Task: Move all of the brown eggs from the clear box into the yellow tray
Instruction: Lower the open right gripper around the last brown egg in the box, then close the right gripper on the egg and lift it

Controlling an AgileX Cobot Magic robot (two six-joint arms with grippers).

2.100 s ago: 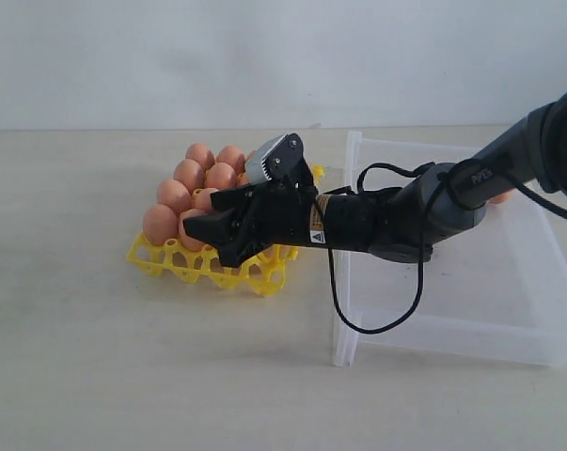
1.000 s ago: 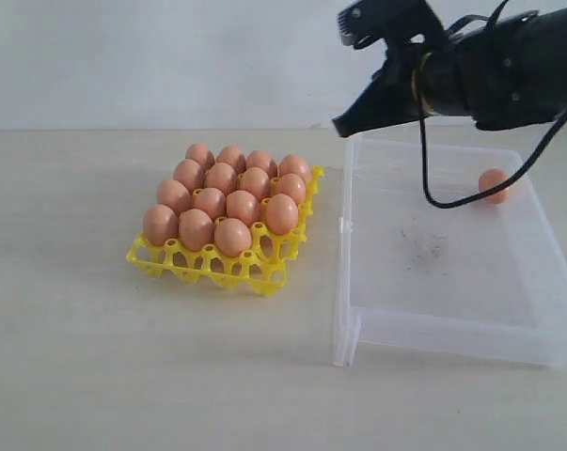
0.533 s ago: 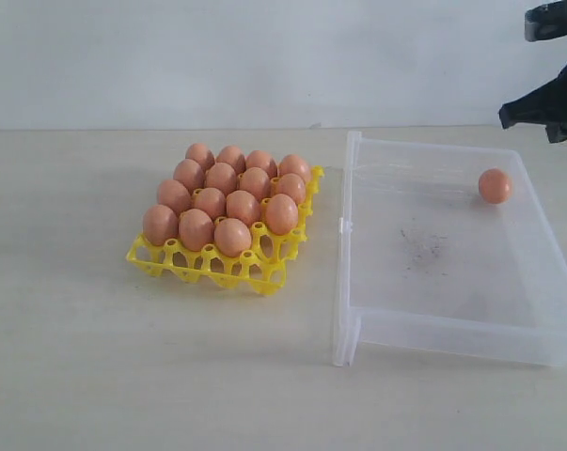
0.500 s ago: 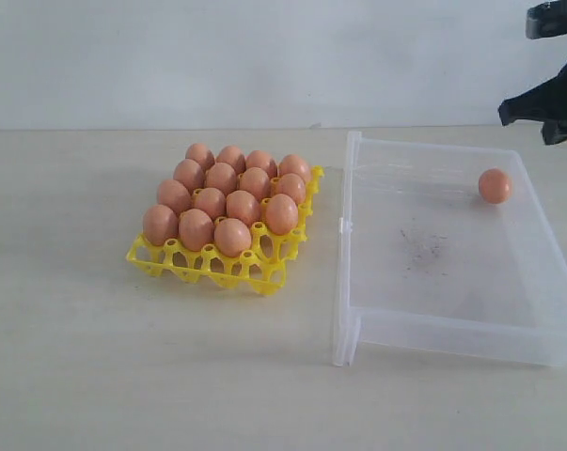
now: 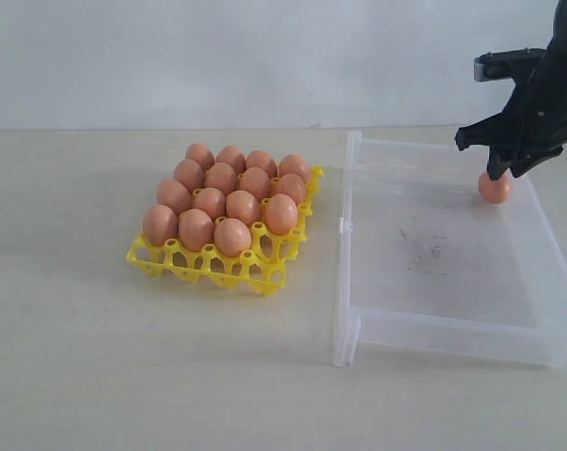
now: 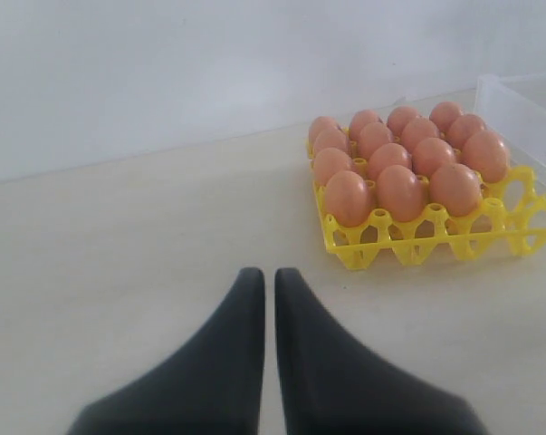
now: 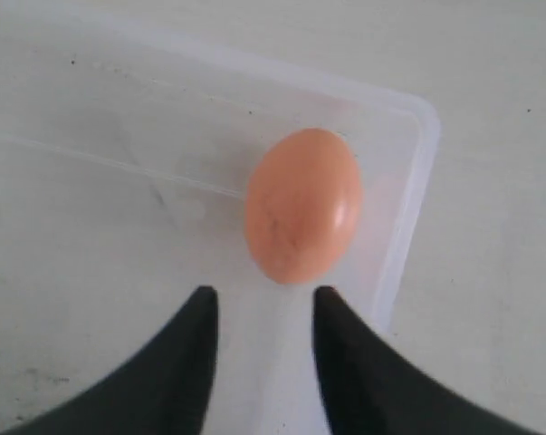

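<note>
One big shallow clear-plastic box (image 5: 452, 291) sits right of your square yellow lattice tray (image 5: 208, 268) w/ fifteen brown oval eggs (image 5: 221, 177). R gripper (image 7: 265, 294), arm cut off at frame edge, hovers jaws apart over the last brown egg (image 7: 301, 205) in the box's far right corner, partly hiding it in ext view. L gripper (image 6: 269, 274) closed, empty.

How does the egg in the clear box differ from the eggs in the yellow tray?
The lone egg lies loose on the clear box floor by a corner; the tray eggs sit in the yellow tray cups. The lone egg is single, with the open right tool over it; the tray eggs are fifteen, packed together. Both share colour and size.
</note>
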